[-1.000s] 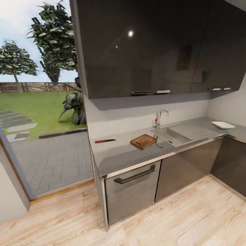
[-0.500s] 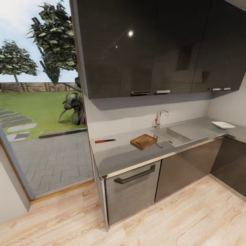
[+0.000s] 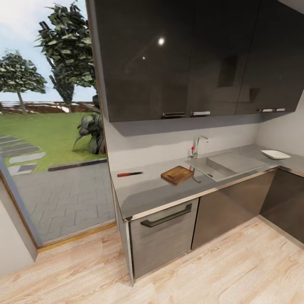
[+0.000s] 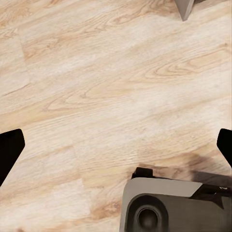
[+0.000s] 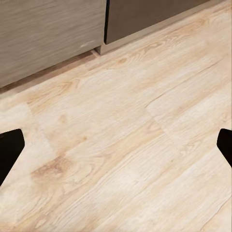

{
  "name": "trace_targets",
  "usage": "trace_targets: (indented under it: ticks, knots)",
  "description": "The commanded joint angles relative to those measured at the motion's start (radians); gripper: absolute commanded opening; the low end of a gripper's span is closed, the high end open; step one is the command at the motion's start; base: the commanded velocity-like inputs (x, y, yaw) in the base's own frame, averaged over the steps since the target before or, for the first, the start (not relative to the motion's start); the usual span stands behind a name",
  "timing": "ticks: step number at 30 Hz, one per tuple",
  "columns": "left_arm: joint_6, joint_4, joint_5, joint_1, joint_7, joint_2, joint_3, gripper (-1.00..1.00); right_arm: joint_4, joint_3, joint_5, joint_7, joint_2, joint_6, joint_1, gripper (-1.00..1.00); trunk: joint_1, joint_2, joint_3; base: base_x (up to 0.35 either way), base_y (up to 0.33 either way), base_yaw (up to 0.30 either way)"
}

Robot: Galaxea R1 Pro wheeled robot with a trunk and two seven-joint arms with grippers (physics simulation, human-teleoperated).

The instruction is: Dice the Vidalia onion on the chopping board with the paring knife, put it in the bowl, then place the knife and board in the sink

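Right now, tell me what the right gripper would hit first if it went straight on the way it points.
Most likely the wooden floor: the right gripper, fingertips wide apart, points down at bare planks with nothing between. The cabinet fronts lie off toward the frame's edge, not on that line.

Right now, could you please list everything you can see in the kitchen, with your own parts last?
knife: one, red handle, on the countertop left of the board
board: one, brown, beside the sink
sink: one, steel, set in the countertop
tap: one, grey, behind the sink
bowl: one, white, far right
countertop: one, grey
drawer: one, grey, dark handle
floor: light wood
left gripper: black, open, over the floor
right gripper: black, open, over the floor
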Motion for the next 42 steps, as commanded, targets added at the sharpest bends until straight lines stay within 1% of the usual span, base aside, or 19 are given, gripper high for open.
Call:
trace_targets:
  ticks: [1,7,14,19,26,27,28,29,30,32,34,35,36,37,38,39,40,41,42]
  knots:
    - [-0.009,0.006,0.001,0.0,0.003,-0.001,0.0,1.0,0.007,-0.001,0.002,0.003,0.001,-0.009,-0.001,1.0,0.0,-0.001,0.0,0.041,-0.048,0.0]
    - [-0.042,0.04,0.001,0.0,0.003,-0.003,0.0,1.0,0.04,-0.001,0.003,0.009,0.007,-0.042,-0.002,1.0,0.0,-0.001,0.0,0.179,-0.174,0.0]
    - [-0.081,0.055,0.0,0.0,0.003,-0.004,-0.001,1.0,0.079,-0.001,0.002,0.008,0.009,-0.044,-0.002,1.0,0.0,-0.001,0.0,0.183,-0.256,0.005]
    - [-0.109,0.055,0.0,0.0,0.003,-0.004,0.0,1.0,0.079,-0.001,0.002,0.008,0.009,-0.044,-0.003,1.0,0.0,-0.001,0.0,0.133,-0.286,0.103]
    - [-0.114,0.062,0.0,0.0,0.002,-0.005,-0.003,1.0,0.079,-0.001,0.002,0.009,0.009,-0.044,-0.003,1.0,0.0,-0.001,0.0,0.106,-0.294,0.105]
    - [-0.115,0.072,-0.002,0.0,0.002,-0.005,-0.012,1.0,0.079,-0.001,0.003,0.009,0.008,-0.044,-0.003,1.0,0.0,-0.001,0.0,0.044,-0.221,0.023]
    - [-0.118,0.085,-0.003,0.0,0.001,-0.005,-0.034,1.0,0.079,-0.001,0.003,0.009,0.007,-0.044,-0.003,1.0,0.0,-0.001,0.0,0.028,-0.141,0.014]
    - [-0.125,0.098,-0.006,0.0,0.0,-0.003,-0.092,1.0,0.079,-0.001,0.003,0.009,0.005,-0.044,-0.003,1.0,0.0,-0.001,0.0,0.014,-0.072,0.007]
    - [-0.129,0.101,-0.006,0.0,0.0,-0.001,-0.118,1.0,0.079,-0.001,0.003,0.009,0.004,-0.044,-0.003,1.0,0.0,-0.001,0.0,0.011,-0.058,0.006]
    - [-0.149,0.109,-0.009,0.0,0.0,0.012,-0.25,1.0,0.081,-0.001,0.004,0.009,0.001,-0.044,-0.003,1.0,0.0,-0.001,0.0,0.006,-0.03,0.003]
    - [-0.161,0.113,-0.011,0.0,0.0,0.021,-0.327,1.0,0.084,-0.001,0.004,0.009,0.0,-0.044,-0.003,1.0,0.0,-0.001,0.0,0.003,-0.017,0.002]
    - [-0.183,0.125,-0.014,0.0,0.002,0.043,-0.52,1.0,0.092,-0.001,0.005,0.009,-0.002,-0.044,-0.003,1.0,0.0,-0.001,0.0,0.001,-0.005,0.001]
    - [-0.186,0.127,-0.015,0.0,0.002,0.048,-0.556,1.0,0.093,-0.001,0.005,0.009,-0.002,-0.044,-0.003,1.0,0.0,-0.001,0.0,0.001,-0.004,0.0]
    - [-0.189,0.132,-0.015,0.0,0.003,0.059,-0.624,1.0,0.095,-0.001,0.006,0.009,-0.002,-0.044,-0.003,1.0,0.0,-0.001,0.0,0.001,-0.003,0.0]
    - [-0.191,0.133,-0.015,0.0,0.004,0.065,-0.655,1.0,0.096,-0.001,0.006,0.009,-0.002,-0.044,-0.003,1.0,0.0,-0.001,0.0,0.0,-0.002,0.0]
    - [-0.194,0.137,-0.016,0.0,0.006,0.089,-0.76,1.0,0.098,-0.001,0.008,0.009,-0.003,-0.044,-0.003,1.0,0.0,-0.001,0.0,0.0,0.0,0.0]
    - [-0.194,0.137,-0.016,0.0,0.006,0.093,-0.779,1.0,0.098,-0.001,0.008,0.009,-0.003,-0.044,-0.003,1.0,0.0,-0.001,0.0,0.0,0.0,0.0]
    - [-0.194,0.139,-0.017,0.0,0.007,0.101,-0.807,1.0,0.099,-0.001,0.009,0.009,-0.004,-0.044,-0.003,1.0,0.0,-0.001,0.0,0.0,0.0,0.0]
    - [-0.194,0.14,-0.017,0.0,0.007,0.104,-0.818,1.0,0.099,-0.001,0.009,0.009,-0.004,-0.044,-0.003,1.0,0.0,-0.001,0.0,0.0,0.0,0.0]
